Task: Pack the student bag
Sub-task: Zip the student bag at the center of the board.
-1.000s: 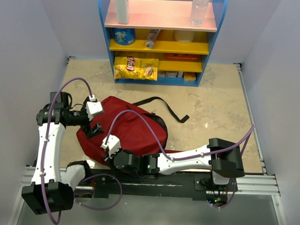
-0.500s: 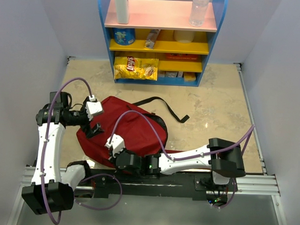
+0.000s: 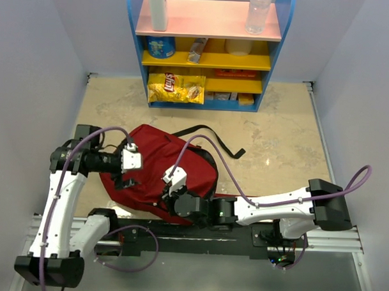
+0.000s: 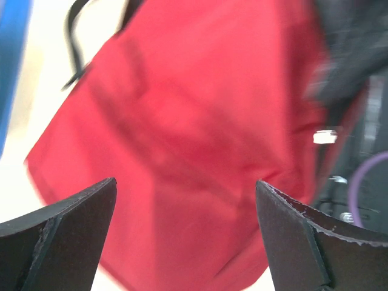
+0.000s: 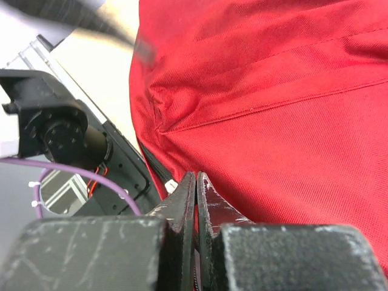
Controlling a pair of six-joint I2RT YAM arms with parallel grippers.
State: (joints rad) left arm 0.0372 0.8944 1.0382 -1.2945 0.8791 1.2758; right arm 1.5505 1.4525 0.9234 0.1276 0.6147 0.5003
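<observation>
**Item – student bag** (image 3: 181, 159): dark-red backpack lying flat on the tabletop (image 3: 284, 142), near-left area, close to the arms' base rail. A black strap (image 3: 215, 137) trails from its far side out to the right across the tabletop.

**L hand** (image 4: 185, 188): fingers wide apart, nothing between them. It hangs over the bag's left part. Red fabric fills the wrist view, which is blurred.

**R hand** (image 5: 197, 182): fingers pressed together, tips at the bag's near edge beside a dark seam line. Cannot tell whether any fabric is pinched. The arm reaches across low from the right.

**Bkgd:** blue shelf unit (image 3: 284, 40) w/ yellow shelves at the far edge. Yellow crisp bag (image 3: 177, 87) on a lower shelf. Clear bottle (image 3: 258, 13) and white bottle (image 3: 157, 10) on the pink top board.
</observation>
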